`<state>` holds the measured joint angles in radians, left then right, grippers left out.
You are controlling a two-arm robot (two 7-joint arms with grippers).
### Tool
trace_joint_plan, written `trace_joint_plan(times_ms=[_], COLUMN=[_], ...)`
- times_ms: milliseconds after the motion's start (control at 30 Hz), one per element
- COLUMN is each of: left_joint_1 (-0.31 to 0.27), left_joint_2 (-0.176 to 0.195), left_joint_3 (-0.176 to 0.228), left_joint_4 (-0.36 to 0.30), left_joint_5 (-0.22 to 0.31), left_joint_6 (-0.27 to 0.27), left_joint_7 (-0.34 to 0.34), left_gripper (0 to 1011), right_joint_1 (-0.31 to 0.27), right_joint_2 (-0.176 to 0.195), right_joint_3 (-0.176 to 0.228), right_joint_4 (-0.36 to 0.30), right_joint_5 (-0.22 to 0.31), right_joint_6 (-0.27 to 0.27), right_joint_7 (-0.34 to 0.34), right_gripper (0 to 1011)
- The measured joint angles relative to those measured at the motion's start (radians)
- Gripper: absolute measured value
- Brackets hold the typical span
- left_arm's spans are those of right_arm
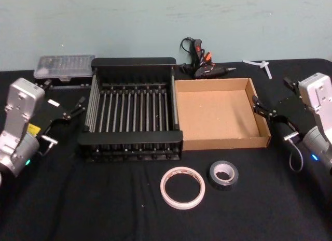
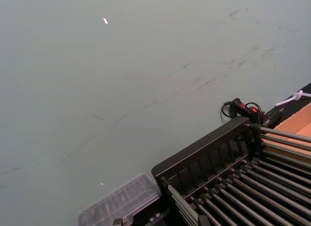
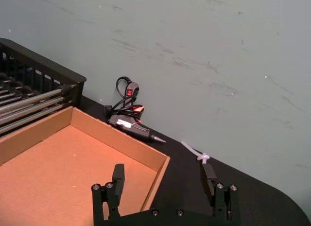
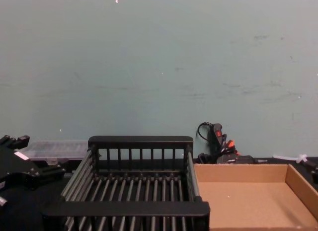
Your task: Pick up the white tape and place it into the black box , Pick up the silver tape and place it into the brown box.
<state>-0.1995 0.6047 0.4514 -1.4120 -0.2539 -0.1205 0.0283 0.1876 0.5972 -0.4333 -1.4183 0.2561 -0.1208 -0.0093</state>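
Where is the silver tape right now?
Head view: the silver tape lies on the table in front of the brown box, just right of the white tape.

White tape (image 1: pixel 182 187): white ring, red print on inner core; silver tape (image 1: pixel 223 174): dull grey, pale core; black box (image 1: pixel 132 112): black, slatted bars; brown box (image 1: pixel 222 114): plain brown cardboard; tabletop (image 1: pixel 78 204): black; glue gun (image 1: pixel 203 64): black with orange accents; wall (image 4: pixel 159 62): pale green, scuffed.

My thin white tape ring (image 1: pixel 182 187) and chunky grey-silver roll (image 1: pixel 223 173) lie flat side by side near the table's front edge. Slatted black crate (image 1: pixel 132 68) and shallow brown cardboard tray (image 1: pixel 265 119) sit touching behind them.
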Motion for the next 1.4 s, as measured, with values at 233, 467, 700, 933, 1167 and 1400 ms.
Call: trace_joint_plan(times_ms=[233, 467, 700, 933, 1167, 1400], left_joint_1=[0.000, 0.000, 0.000, 0.000, 0.000, 0.000], left_joint_2=[0.000, 0.000, 0.000, 0.000, 0.000, 0.000], left_joint_3=[0.000, 0.000, 0.000, 0.000, 0.000, 0.000], left_joint_4=[0.000, 0.000, 0.000, 0.000, 0.000, 0.000], left_joint_5=[0.000, 0.000, 0.000, 0.000, 0.000, 0.000], left_joint_6=[0.000, 0.000, 0.000, 0.000, 0.000, 0.000], left_joint_7=[0.000, 0.000, 0.000, 0.000, 0.000, 0.000], left_gripper=[1001, 1001, 1001, 1001, 1001, 1001], right_joint_1=[-0.038, -0.110, -0.170, -0.242, -0.299, -0.345], right_joint_2=[0.002, 0.021, 0.033, 0.037, 0.036, 0.028], right_joint_3=[0.029, 0.069, 0.100, 0.129, 0.143, 0.154], right_joint_4=[-0.043, -0.130, -0.199, -0.269, -0.312, -0.341], right_joint_5=[0.027, 0.073, 0.105, 0.148, 0.167, 0.173], right_joint_6=[0.012, 0.051, 0.082, 0.120, 0.152, 0.180], right_joint_7=[0.028, 0.058, 0.077, 0.104, 0.126, 0.140], right_gripper=[1002, 1002, 1002, 1002, 1002, 1002])
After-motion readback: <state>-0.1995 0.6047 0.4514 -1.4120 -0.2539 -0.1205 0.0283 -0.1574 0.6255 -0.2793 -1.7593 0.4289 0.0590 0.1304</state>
